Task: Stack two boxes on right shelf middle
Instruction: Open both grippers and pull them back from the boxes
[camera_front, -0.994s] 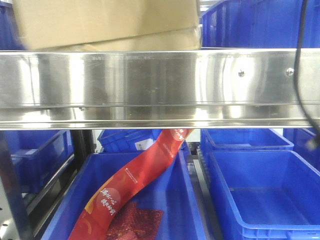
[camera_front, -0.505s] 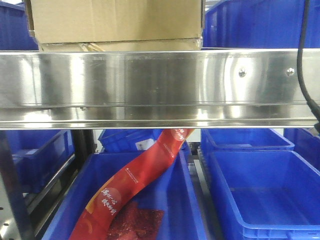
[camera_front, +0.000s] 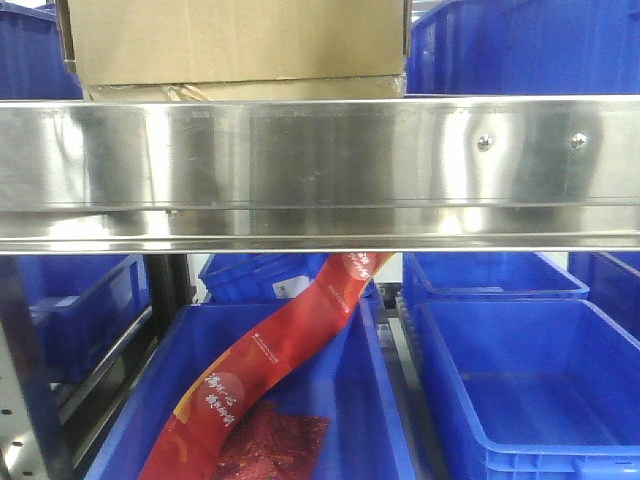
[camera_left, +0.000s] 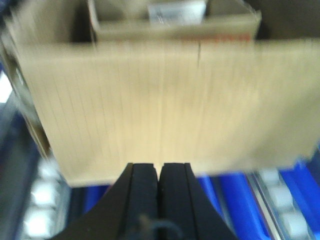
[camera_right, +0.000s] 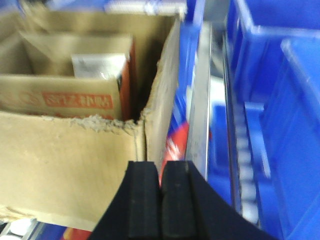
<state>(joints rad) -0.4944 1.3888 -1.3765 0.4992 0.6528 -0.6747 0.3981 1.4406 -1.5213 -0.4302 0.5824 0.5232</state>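
Fingers of the left gripper (camera_left: 160, 172) are pressed together, empty, the tall box (camera_left: 165, 105) just ahead, long axis crosswise. The right gripper (camera_right: 161, 172), likewise clenched and empty, faces its right corner. In the front view it sits on the shelf (camera_front: 320, 170).

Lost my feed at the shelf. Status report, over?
Left gripper shut, empty, at big box. Right gripper shut, empty, at its corner. Big box sits on steel shelf. No obstruction seen.
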